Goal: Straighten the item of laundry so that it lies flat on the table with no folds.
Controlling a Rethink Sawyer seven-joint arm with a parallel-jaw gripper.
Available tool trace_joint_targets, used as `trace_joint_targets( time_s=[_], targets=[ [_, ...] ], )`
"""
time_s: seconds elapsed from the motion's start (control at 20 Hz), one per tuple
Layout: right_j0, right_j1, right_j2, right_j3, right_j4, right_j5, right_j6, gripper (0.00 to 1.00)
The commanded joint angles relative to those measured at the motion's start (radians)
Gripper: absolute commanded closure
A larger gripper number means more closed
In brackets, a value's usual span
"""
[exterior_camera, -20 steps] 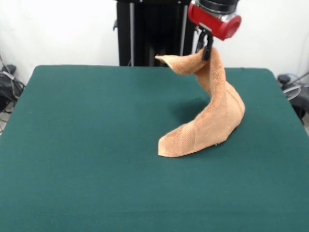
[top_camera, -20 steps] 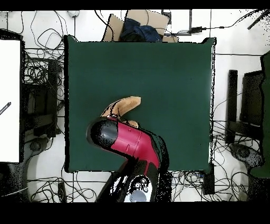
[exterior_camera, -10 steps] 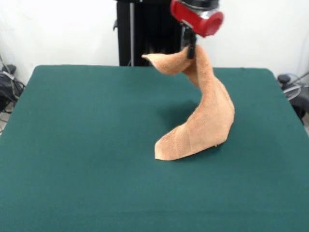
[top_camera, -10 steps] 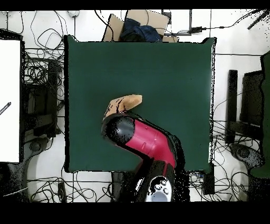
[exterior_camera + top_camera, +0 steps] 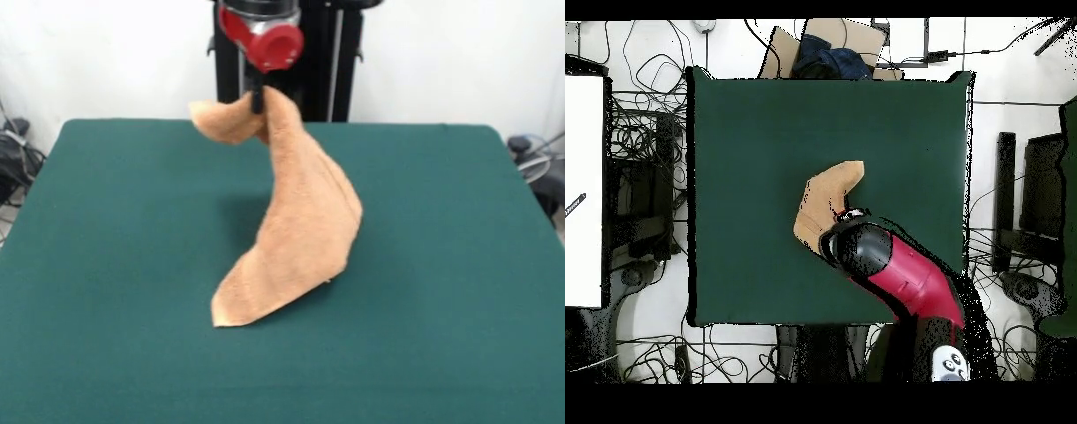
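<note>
The orange-tan towel [image 5: 300, 221] hangs from my gripper [image 5: 257, 99], which is shut on its upper part. A loose flap droops to the left of the grip. The towel's lower corner rests on the green table [image 5: 106, 265] near the middle. In the overhead view the towel [image 5: 823, 200] shows as a bent strip beside the red arm [image 5: 900, 275], which hides the gripper and the held part.
The black pedestal [image 5: 282, 62] stands behind the table's far edge. In the overhead view, cables and equipment lie all round the table [image 5: 895, 130], a cardboard box [image 5: 827, 45] with dark cloth sits past its top edge, and a white board [image 5: 583, 190] stands at left.
My gripper has moved left in the front view, right in the overhead view, dragging the hanging towel with it. The towel's lower corner has slid the same way across the table.
</note>
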Motion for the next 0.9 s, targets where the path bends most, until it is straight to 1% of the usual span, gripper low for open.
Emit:
trace_joint_targets(
  time_s=[0.05, 0.3, 0.45, 0.6, 0.75, 0.9],
  targets=[
    [-0.047, -0.020, 0.179, 0.088, -0.099, -0.085, -0.094, 1.00],
    [-0.067, -0.014, 0.213, 0.097, -0.145, -0.129, -0.062, 1.00],
    [-0.065, -0.013, 0.218, 0.088, -0.155, -0.124, -0.027, 1.00],
    [-0.034, -0.007, 0.197, 0.057, -0.165, -0.088, 0.007, 1.00],
    [0.009, 0.006, 0.172, 0.025, -0.154, -0.061, 0.058, 1.00],
    [0.094, 0.029, 0.116, -0.024, -0.139, -0.025, 0.131, 1.00]
  ],
)
